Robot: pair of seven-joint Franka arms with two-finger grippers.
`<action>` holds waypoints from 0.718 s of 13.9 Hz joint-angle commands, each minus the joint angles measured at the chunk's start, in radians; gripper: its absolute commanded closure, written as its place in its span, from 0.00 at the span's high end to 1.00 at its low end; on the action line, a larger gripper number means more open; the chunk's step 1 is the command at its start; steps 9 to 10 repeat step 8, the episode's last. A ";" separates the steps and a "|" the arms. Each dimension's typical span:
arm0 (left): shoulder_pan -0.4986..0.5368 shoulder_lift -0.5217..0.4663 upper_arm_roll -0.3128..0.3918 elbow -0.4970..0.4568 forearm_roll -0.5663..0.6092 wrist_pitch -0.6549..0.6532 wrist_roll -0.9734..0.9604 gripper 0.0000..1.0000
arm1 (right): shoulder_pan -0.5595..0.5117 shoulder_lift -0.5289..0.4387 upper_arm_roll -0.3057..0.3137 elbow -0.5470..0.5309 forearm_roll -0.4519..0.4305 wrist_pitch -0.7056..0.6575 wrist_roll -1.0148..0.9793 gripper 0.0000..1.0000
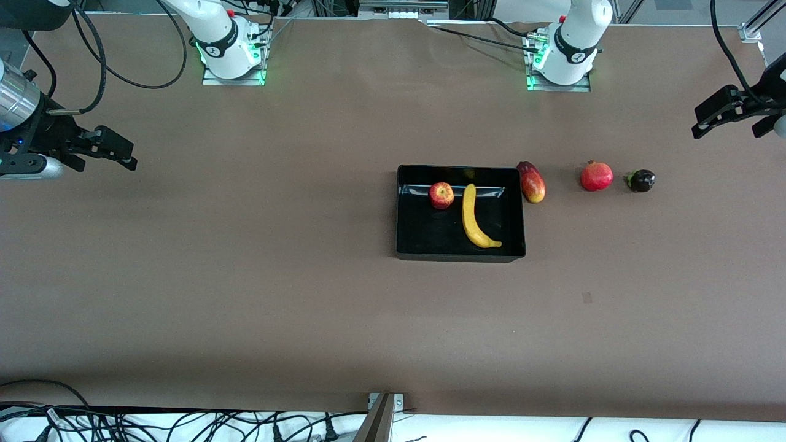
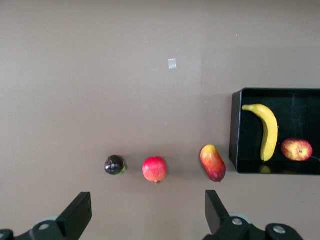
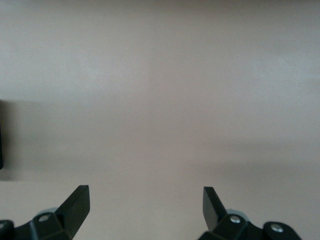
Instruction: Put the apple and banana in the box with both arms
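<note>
Apple and banana lie in box; both jaws apparently empty, spread.

A wide, matte brown counter fills nearly the whole front view, its surface plain and evenly lit, with soft shadows. A small pale rectangular mark sits on it nearer the front camera, toward the left arm's end. Along the edge farthest from the camera, silver metal framing runs past the counter. Green light glows on two metal mounting plates there. At the near edge lies a white strip strewn with tangled black cables, and a grey metal bracket stands at its middle.
</note>
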 commanded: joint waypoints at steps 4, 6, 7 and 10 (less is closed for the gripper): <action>0.006 -0.002 -0.011 0.024 -0.023 -0.055 0.096 1.00 | -0.007 0.007 0.009 0.018 -0.014 -0.001 0.001 1.00; 0.005 -0.003 -0.008 0.023 -0.023 -0.053 0.089 1.00 | -0.007 0.007 0.009 0.018 -0.014 -0.001 0.002 1.00; 0.005 -0.003 -0.008 0.023 -0.023 -0.052 0.083 1.00 | -0.007 0.007 0.009 0.018 -0.013 -0.001 0.002 1.00; 0.005 -0.003 -0.008 0.023 -0.023 -0.052 0.078 1.00 | -0.007 0.007 0.009 0.018 -0.013 -0.001 0.001 1.00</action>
